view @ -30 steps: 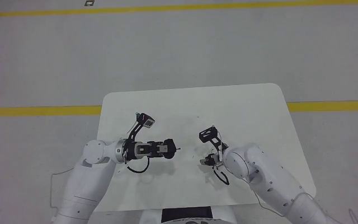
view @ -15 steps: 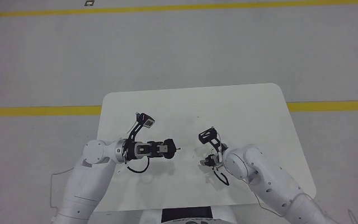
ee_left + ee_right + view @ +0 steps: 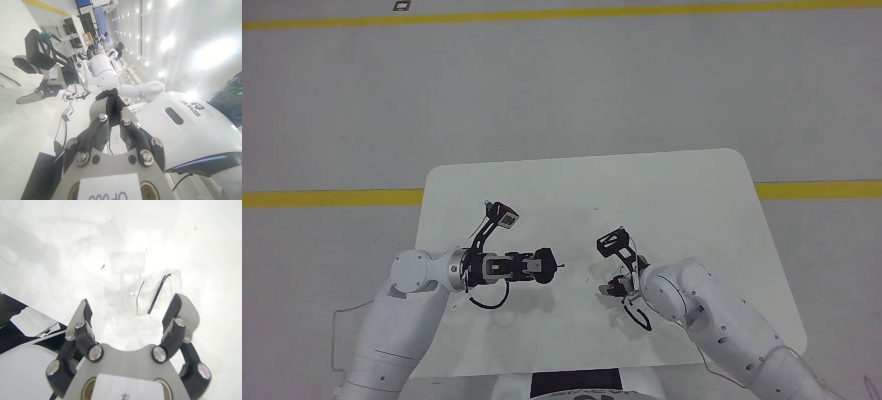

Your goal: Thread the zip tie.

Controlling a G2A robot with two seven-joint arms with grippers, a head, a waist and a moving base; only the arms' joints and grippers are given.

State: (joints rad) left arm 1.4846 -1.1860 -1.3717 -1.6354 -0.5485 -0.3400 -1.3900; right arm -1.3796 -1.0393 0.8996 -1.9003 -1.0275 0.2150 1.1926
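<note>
My left gripper [image 3: 111, 106] is shut on a black zip tie [image 3: 110, 95], whose crumpled end sticks out past the fingertips. In the top view that gripper [image 3: 550, 266] sits left of the table's middle, pointing right, with the black tip of the zip tie [image 3: 559, 266] showing. My right gripper [image 3: 130, 310] stands open just above the table, over a small clear plastic piece [image 3: 151, 294] with thin black strips on it. From above, the right gripper [image 3: 612, 289] is a short way right of the left one, with a gap between them. The left wrist view shows it open too [image 3: 22, 81].
The white table [image 3: 692, 190] has rounded corners, and its front edge lies close to both arms. Small dark specks [image 3: 102, 266] dot the surface near the clear piece. Grey floor with yellow lines surrounds the table.
</note>
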